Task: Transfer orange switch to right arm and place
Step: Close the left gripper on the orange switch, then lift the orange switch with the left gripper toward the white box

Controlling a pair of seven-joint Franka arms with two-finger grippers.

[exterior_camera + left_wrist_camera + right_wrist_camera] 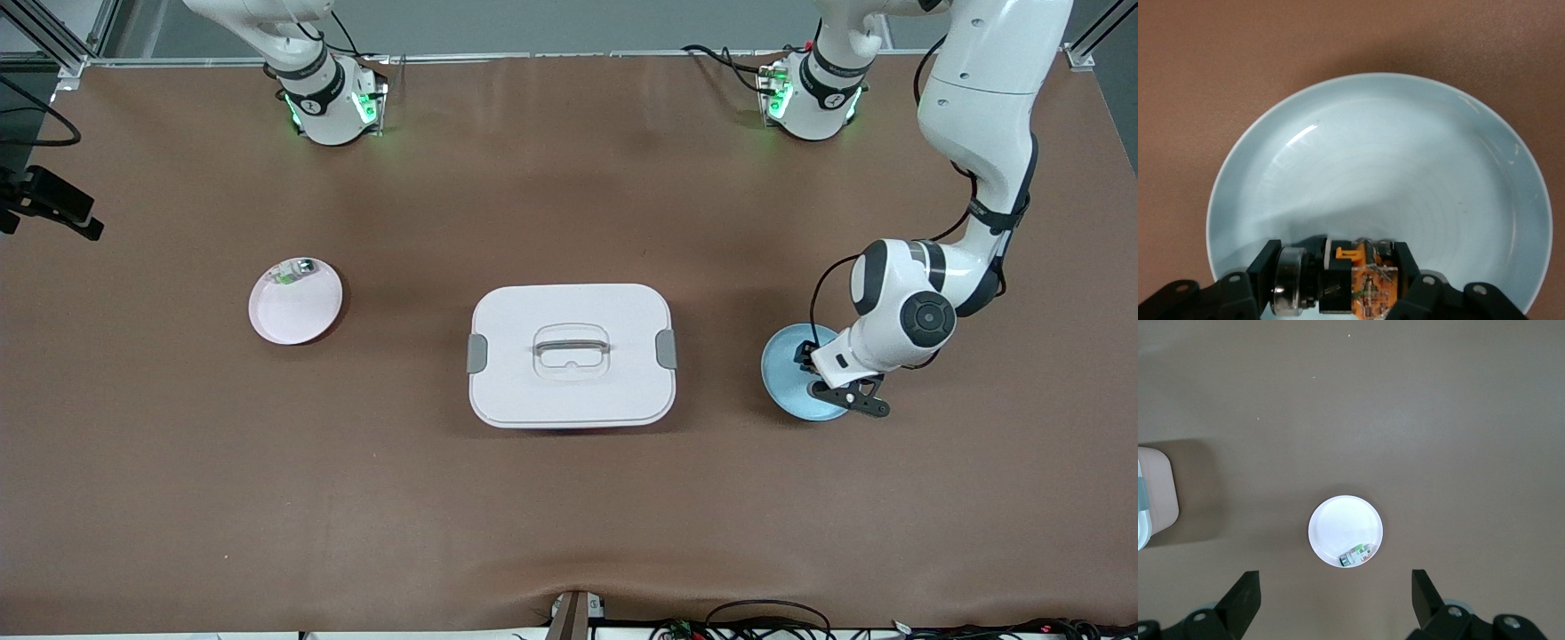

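Observation:
The orange switch (1338, 281), a stubby black part with a silver ring at one end and an orange end, sits low in the pale blue plate (1405, 160). My left gripper (1336, 275) is shut on it, one finger at each end. In the front view the left gripper (822, 378) is down at the blue plate (784, 369) near the left arm's end of the table, and its hand hides the switch. My right gripper (1335, 603) is open and holds nothing, high over the pink plate (1338, 523); its fingers show at the left edge of the front view.
A white lidded box (570, 356) with a handle stands mid-table, between the two plates. The pink plate (298, 311) toward the right arm's end carries a small clear-green-silver part (293, 269). My right gripper (53, 204) juts in at that end's edge.

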